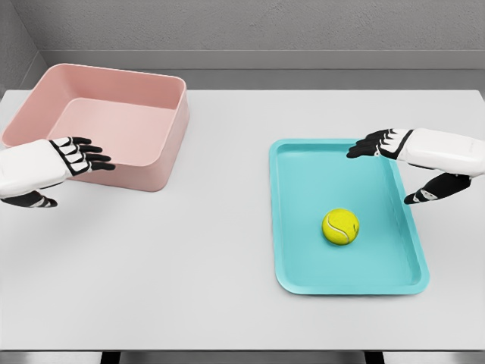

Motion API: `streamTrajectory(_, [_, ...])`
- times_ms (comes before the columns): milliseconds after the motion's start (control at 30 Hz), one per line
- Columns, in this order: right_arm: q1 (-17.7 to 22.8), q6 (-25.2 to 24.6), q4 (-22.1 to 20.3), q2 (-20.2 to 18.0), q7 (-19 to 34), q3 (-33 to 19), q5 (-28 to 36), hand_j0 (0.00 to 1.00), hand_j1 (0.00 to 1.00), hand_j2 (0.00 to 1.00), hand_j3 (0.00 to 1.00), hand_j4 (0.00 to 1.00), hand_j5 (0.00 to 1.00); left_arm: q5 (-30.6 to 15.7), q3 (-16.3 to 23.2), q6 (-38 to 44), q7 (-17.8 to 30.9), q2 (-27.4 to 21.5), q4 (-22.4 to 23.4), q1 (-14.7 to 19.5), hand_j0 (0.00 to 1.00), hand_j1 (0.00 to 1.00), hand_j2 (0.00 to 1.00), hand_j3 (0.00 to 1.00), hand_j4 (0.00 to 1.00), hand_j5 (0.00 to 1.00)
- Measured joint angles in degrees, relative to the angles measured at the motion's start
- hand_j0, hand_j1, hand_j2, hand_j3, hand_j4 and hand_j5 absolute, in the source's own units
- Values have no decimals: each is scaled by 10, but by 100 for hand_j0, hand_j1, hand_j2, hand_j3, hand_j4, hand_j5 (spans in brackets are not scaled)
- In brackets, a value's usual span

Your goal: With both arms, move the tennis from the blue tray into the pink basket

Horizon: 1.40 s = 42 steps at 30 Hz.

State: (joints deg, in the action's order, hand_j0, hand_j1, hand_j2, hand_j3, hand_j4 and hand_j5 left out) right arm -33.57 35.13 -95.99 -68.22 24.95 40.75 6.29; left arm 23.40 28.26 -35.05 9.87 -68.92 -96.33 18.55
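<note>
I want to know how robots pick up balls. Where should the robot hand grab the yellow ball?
Probably around its middle, coming down from above. The tennis ball is round and sits free on the flat blue tray, nothing touching it. The right robot hand is nearest, open over the tray's far right edge.

White table point(189, 250) fills most of what I see, its matte top plain and evenly lit. Its near edge runs along the bottom of my view, with dark legs point(111, 356) showing just below it. Beyond the far edge I note a grey wall point(265, 26) and a strip of grey floor point(318, 78) at its foot.
</note>
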Motion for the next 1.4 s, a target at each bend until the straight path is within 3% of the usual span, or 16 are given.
streamTrajectory(267, [23, 0, 1, 5, 1, 5, -29, 100, 100, 100, 100, 100, 100, 1, 5, 0, 0, 5, 0, -1, 100, 100, 100, 100, 100, 100])
streamTrajectory(467, [38, 0, 27, 61, 2, 8, -95, 100, 100, 100, 100, 100, 100, 2, 9, 0, 0, 6, 0, -1, 100, 100, 100, 100, 100, 100])
streamTrajectory(700, [63, 0, 39, 88, 2, 9, -126, 100, 100, 100, 100, 100, 100, 2, 10, 0, 0, 7, 0, -1, 100, 100, 100, 100, 100, 100])
streamTrajectory(1333, [67, 0, 61, 134, 2, 22, -168, 100, 100, 100, 100, 100, 100, 2, 10, 0, 0, 7, 0, -1, 100, 100, 100, 100, 100, 100])
streamTrajectory(1400, [67, 0, 62, 136, 2, 22, -171, 96, 96, 96, 96, 96, 96, 2, 10, 0, 0, 7, 0, -1, 100, 100, 100, 100, 100, 100])
